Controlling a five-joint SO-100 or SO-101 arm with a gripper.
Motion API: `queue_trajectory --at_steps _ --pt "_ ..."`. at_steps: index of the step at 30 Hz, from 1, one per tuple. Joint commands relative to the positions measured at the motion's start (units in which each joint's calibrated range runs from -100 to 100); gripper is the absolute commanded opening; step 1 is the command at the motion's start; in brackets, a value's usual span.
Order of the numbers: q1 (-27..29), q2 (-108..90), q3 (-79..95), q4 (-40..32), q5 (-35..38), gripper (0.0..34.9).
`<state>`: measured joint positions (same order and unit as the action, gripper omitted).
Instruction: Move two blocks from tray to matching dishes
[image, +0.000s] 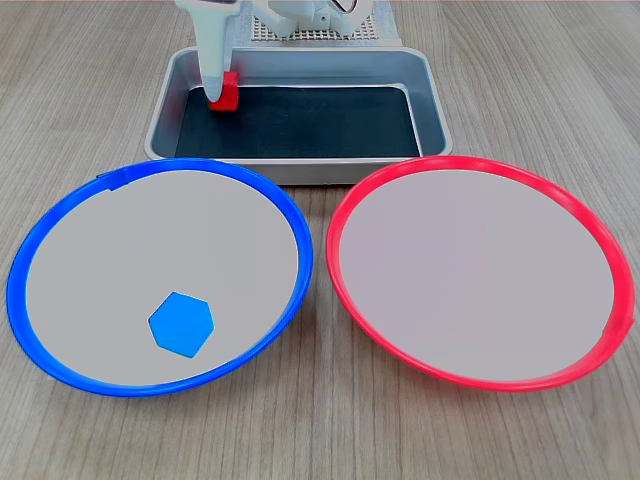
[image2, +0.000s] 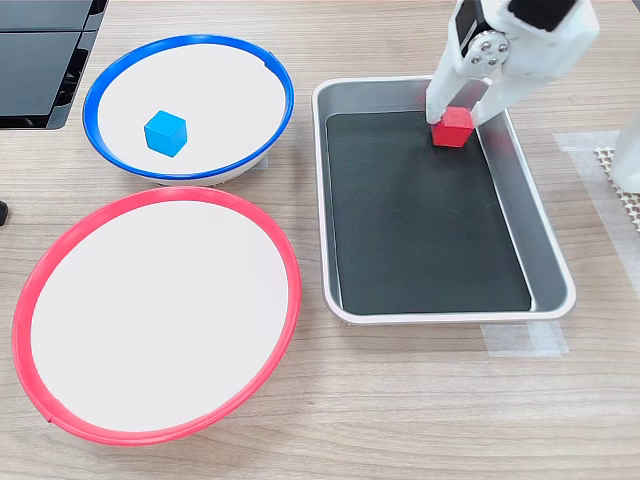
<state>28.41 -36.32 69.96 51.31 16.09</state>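
The red block (image2: 453, 127) sits at the far end of the grey tray (image2: 430, 312), near a corner of its black floor. My white gripper (image2: 458, 118) comes down over it with a finger on either side, shut on the red block. In the first exterior view the red block (image: 228, 92) is at the tray's (image: 300, 172) back left, partly behind my gripper (image: 222, 98). The blue block (image: 181, 323) (image2: 165, 132) lies inside the blue-rimmed dish (image: 150, 230) (image2: 220, 90). Nothing lies in the red-rimmed dish (image: 470, 270) (image2: 150, 310).
The two dishes stand side by side, almost touching, close to the tray on a wooden tabletop. A black panel (image2: 40, 50) lies at the second exterior view's top left. The arm's white base (image: 320, 20) on a perforated mat stands behind the tray.
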Motion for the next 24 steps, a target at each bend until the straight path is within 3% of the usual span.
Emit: queue_trajectory --at_steps 1,3,7,12,16,20,23,24 --pt "-1.72 0.45 -0.19 -1.49 0.83 0.3" --pt "-4.36 1.56 -3.92 -0.5 0.24 0.2" --pt "-21.58 11.37 -33.14 9.4 -7.03 0.2" --pt "-36.55 30.56 -58.27 4.86 -11.92 0.2" --pt "-41.63 45.83 -68.37 -1.99 -12.11 0.2" --pt "-43.42 52.56 -67.82 -8.34 -9.43 0.4" --pt "-43.42 52.65 -63.18 -13.05 -7.96 18.3" --pt "-43.42 51.97 -61.36 -14.53 -7.47 22.8"
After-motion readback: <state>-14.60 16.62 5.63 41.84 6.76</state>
